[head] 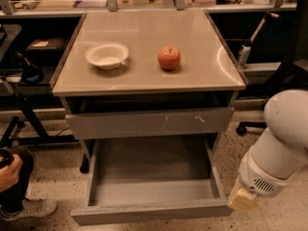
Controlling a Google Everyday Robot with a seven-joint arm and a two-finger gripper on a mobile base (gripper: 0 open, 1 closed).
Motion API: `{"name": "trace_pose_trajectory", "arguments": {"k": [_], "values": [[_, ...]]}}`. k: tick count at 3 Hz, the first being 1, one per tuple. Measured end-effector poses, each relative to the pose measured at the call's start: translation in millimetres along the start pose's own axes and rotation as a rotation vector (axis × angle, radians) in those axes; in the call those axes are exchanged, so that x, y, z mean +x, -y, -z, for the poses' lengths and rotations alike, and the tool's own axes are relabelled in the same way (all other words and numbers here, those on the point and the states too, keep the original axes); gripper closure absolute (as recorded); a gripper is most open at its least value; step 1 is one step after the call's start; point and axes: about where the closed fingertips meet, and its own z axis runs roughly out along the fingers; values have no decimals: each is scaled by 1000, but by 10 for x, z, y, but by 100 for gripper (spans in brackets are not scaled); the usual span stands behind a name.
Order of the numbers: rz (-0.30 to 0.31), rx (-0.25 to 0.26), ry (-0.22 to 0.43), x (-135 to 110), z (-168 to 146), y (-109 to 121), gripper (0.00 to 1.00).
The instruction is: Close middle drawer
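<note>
The middle drawer (151, 211) stands pulled far out of the cabinet, its long bare grey tray (151, 170) empty and its plain front panel nearest the camera. Above it the taller scratched drawer front (149, 122) sits slightly out under the tabletop. My white arm (279, 143) hangs at the lower right, its tan end piece (242, 199) just beside the middle drawer's front right corner. My gripper is in view beside the drawer.
A white bowl (107, 55) and a red apple (169, 57) rest on the beige tabletop (144, 78). A person's hand (8, 170) and shoe (29, 208) are at the lower left. Black stands and chair legs (245, 126) flank the cabinet.
</note>
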Motion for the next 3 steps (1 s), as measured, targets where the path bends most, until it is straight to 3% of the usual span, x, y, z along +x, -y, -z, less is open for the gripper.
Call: {"name": "trace_pose_trajectory", "arguments": {"k": [1, 2, 3], "values": [[-35, -111, 19, -53, -644, -54, 100], [-35, -111, 19, -53, -645, -54, 100], [-48, -194, 43, -121, -1038, -118, 100]]}}
